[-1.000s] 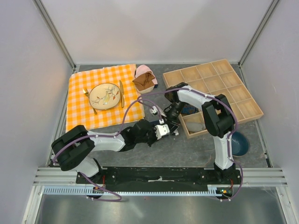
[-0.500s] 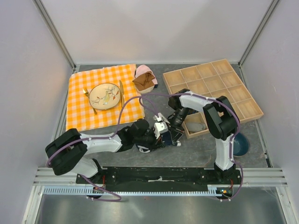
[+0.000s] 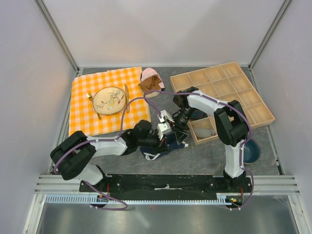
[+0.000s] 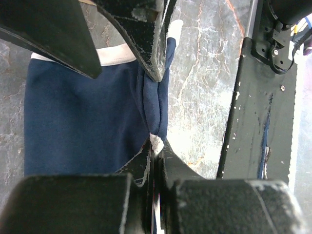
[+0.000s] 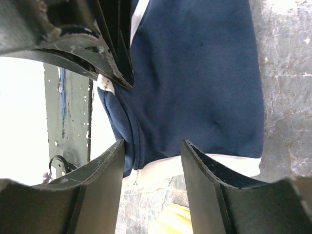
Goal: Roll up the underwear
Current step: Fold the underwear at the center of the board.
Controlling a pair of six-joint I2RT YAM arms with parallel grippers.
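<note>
The underwear (image 4: pixel 83 126) is dark blue and soft, with a thin white edge (it shows at one end). It lies on the gray table (image 3: pixel 204 156), near the front. The left pincer (image 4: pixel 155 148) is squeezed tight on a bunched fold at its side. The right pincer (image 5: pixel 153 144) is half open over the white edge. A second ago hardly any blue showed from above. Now a bit pokes out by the left pincer.

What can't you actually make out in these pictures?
Left wrist view: the left gripper covers the near edge of the underwear.
Right wrist view: the right gripper and the picture's top edge cut the underwear off.
Top view: both grippers hide most of it; what lies on the plate is too small to tell.
</note>
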